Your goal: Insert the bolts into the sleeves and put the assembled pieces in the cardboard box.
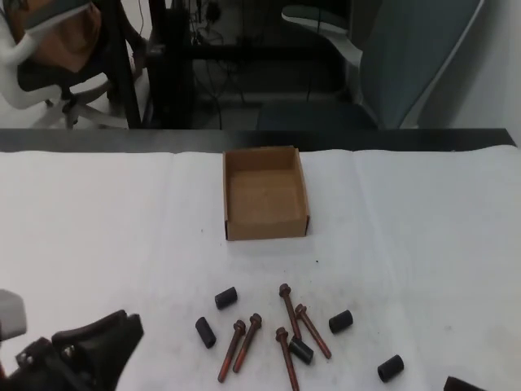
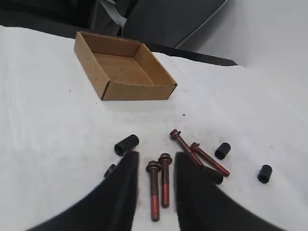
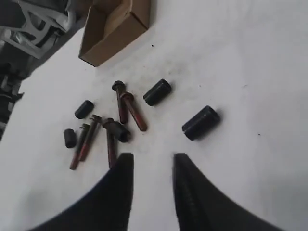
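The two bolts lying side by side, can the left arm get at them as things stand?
Probably yes. The left gripper is open, and the two bolts lie bare on the white cloth straight ahead of it. Nothing covers them, though a sleeve lies near.

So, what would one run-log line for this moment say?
bolts: five, loose | sleeves: five, scattered | box: empty | both jaws: open, holding nothing

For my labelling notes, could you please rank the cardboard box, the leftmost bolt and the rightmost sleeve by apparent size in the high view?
1. cardboard box, largest though farthest away.
2. leftmost bolt.
3. rightmost sleeve, clearly shorter than the bolt.
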